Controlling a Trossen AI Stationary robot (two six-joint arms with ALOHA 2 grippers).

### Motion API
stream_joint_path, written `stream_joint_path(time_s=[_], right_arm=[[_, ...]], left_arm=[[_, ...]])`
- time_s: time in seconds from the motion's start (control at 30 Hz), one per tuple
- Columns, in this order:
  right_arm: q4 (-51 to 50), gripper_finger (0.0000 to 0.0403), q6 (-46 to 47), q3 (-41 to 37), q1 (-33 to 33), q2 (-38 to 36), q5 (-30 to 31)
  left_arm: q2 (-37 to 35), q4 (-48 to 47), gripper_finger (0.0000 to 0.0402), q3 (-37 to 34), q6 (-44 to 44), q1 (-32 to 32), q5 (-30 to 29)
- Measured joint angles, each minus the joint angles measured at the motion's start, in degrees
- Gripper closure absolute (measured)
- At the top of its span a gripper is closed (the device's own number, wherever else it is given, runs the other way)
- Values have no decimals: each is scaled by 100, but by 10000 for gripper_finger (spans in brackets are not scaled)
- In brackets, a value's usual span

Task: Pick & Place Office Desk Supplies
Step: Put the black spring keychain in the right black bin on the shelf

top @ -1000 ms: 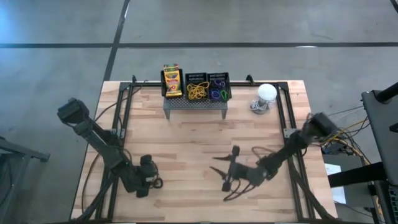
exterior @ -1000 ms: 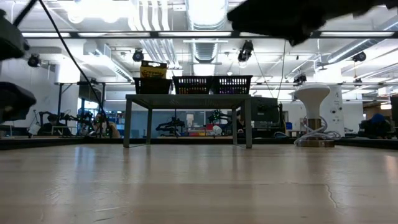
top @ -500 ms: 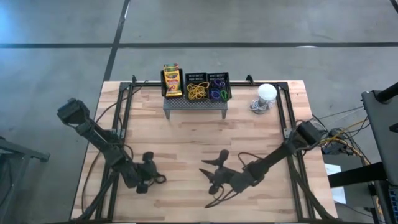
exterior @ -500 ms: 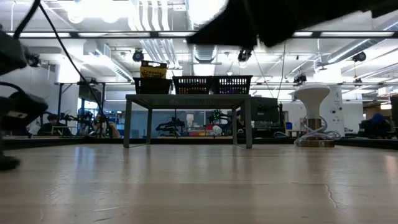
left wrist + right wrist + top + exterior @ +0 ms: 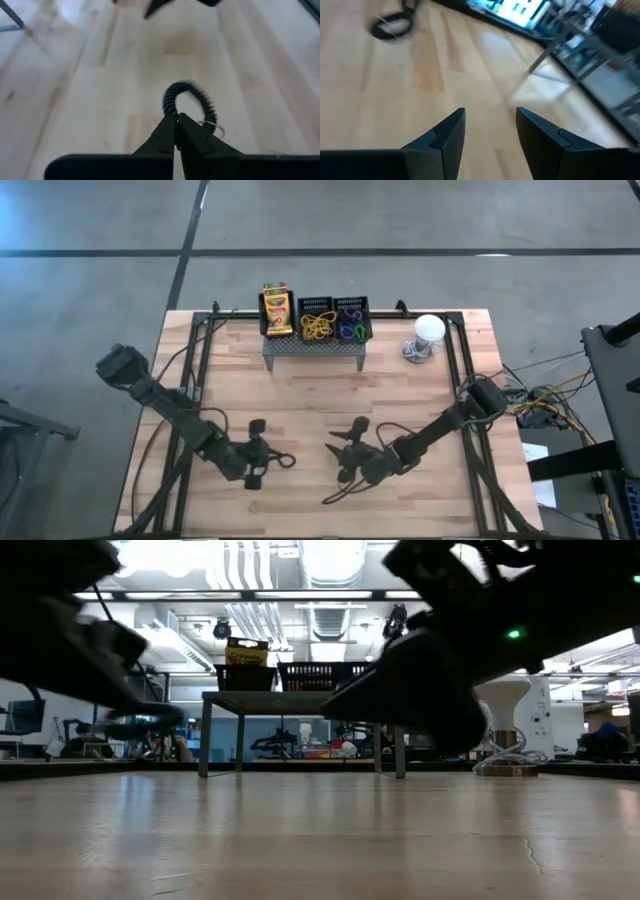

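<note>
My left gripper (image 5: 176,120) pinches the black loop (image 5: 190,107) low over the bench's near edge. Bring the loop across, keep the pinch firm, then hand it over to my right gripper. My right gripper (image 5: 487,125), fingers spread, waits nearby.

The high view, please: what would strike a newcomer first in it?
The two dark arms meeting over the near half of the table: the left gripper shut on a black loop, the right gripper open beside it. At the far edge, a crayon box and mesh bins top a grey stand.
</note>
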Motion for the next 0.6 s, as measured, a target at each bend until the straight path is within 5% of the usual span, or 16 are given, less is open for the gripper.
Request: stream_joint_path(time_s=[0.3,0.6], right_arm=[[6,214,1953,-416,-317,-187,-1217],[1707,179,1586,58,-700,682,-1928]], left_arm=[[486,558,391,346,774,856,-31],[682,1294,390,328,1983,869,-259]])
